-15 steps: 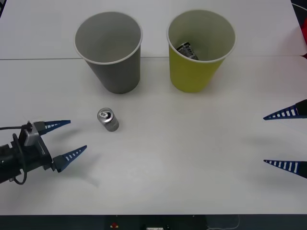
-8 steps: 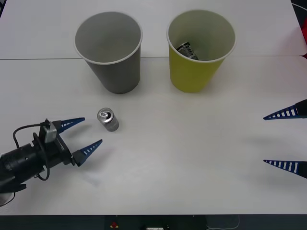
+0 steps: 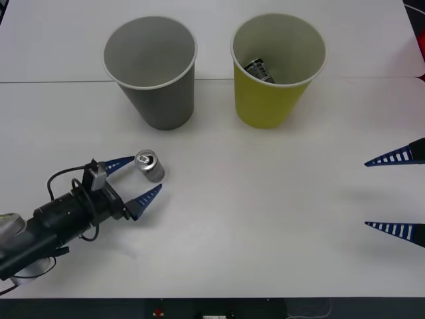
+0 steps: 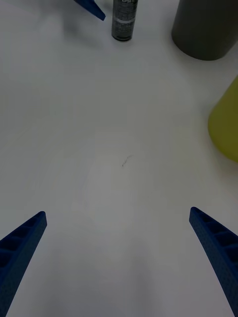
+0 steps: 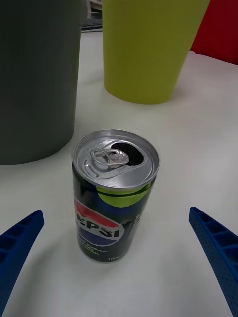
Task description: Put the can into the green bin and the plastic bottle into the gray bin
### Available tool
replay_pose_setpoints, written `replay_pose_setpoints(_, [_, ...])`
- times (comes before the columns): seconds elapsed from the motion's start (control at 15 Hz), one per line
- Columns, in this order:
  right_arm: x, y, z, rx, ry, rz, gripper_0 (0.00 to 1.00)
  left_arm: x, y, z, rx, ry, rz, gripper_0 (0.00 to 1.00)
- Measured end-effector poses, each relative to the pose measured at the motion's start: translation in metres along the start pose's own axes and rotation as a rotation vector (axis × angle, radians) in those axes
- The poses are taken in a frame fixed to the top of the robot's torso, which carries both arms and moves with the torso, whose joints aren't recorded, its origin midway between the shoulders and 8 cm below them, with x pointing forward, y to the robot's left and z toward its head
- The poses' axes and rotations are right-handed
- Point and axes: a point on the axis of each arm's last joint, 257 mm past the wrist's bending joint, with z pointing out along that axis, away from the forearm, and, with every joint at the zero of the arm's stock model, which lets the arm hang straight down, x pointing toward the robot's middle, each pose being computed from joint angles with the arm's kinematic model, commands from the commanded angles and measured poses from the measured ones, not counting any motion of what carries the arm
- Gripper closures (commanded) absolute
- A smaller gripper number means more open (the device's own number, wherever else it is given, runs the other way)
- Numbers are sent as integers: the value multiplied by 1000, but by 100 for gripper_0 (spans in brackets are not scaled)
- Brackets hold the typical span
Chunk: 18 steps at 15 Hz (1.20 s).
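**Left gripper at the can, fingers spread**

The can stands upright on the white desk, in front of the gray bin and a little to its left side. Its silver top shows an opened pull tab, and the dark printed side faces the left wrist camera.

The left gripper reaches in low from the desk's near left corner. Its blue fingers are wide apart and hold nothing. One fingertip lies just beside the can on its far side; the other sits on the near side, a little short of it. From the left wrist view the can stands between the two fingers with clear gaps on both sides.

The gray bin and the green bin stand side by side at the back of the desk, apart from each other. A dark object with white markings lies inside the green bin.

The right gripper hangs at the right edge of the desk, well apart from the can, its fingers also spread wide and holding nothing.
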Motion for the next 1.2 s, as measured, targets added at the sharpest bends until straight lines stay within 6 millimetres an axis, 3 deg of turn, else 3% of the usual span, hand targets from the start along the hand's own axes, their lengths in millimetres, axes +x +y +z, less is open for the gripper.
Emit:
replay_pose_setpoints(0.67, [0,0,0,0,0,0,0,-2,-9,42,-49,4,27,0])
replay_pose_setpoints(0.73, [0,0,0,0,0,0,0,-2,-9,44,-51,5,31,4])
replay_pose_setpoints(0.8, [0,0,0,0,0,0,0,-3,-9,45,-52,6,36,36])
replay_pose_setpoints(0.87, [0,0,0,0,0,0,0,-2,-9,45,-52,7,39,85])
replay_pose_setpoints(0.93, [0,0,0,0,0,0,0,-2,-9,45,-52,8,42,100])
replay_pose_setpoints(1.2, [0,0,0,0,0,0,0,0,-9,44,-50,14,50,100])
